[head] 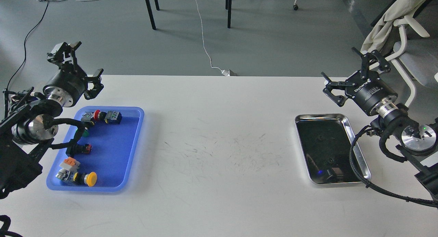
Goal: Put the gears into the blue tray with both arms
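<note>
Gears [321, 138] lower right in steel tray [345, 122]: we judged tiny, light, rigid, slippery; pinch rim. Left gripper [79, 60], right gripper [347, 74] both spread, empty.

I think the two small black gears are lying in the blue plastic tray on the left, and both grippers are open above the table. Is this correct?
Not quite. In the head view the two tiny black toothed gears lie in the shiny stainless-steel tray on the right, not in the rectangular blue plastic tray, which holds only coloured push-button switches. The rest stands: the left gripper and right gripper are open above the table.
</note>
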Motion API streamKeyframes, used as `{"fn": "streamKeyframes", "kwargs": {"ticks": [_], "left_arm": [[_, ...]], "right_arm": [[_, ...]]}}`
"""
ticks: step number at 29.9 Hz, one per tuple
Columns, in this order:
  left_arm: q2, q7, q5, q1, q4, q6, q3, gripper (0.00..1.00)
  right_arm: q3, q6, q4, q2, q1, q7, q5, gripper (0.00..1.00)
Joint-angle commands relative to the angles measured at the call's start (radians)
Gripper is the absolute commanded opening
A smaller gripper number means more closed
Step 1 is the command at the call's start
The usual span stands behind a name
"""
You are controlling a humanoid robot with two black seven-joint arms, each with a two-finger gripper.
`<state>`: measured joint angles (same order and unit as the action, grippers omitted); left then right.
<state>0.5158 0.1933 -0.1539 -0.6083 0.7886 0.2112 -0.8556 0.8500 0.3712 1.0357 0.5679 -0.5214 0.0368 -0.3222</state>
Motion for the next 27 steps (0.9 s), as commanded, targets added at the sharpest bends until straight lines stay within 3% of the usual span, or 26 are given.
{"fn": "streamKeyframes", "kwargs": {"ticks": [1,27], "left_arm": [[-0.002,0.006,0.010,0.002,-0.003,0.014,-0.010,0.98],[-0.007,0.023,-0.007,-0.008,-0.048,0.011,0.021,0.98]], "right_arm": [[0.004,0.002,0.007,0.001,0.000,0.000,0.000,0.99],[0.023,0.032,-0.043,-0.003,-0.029,0.002,0.000,0.99]]}}
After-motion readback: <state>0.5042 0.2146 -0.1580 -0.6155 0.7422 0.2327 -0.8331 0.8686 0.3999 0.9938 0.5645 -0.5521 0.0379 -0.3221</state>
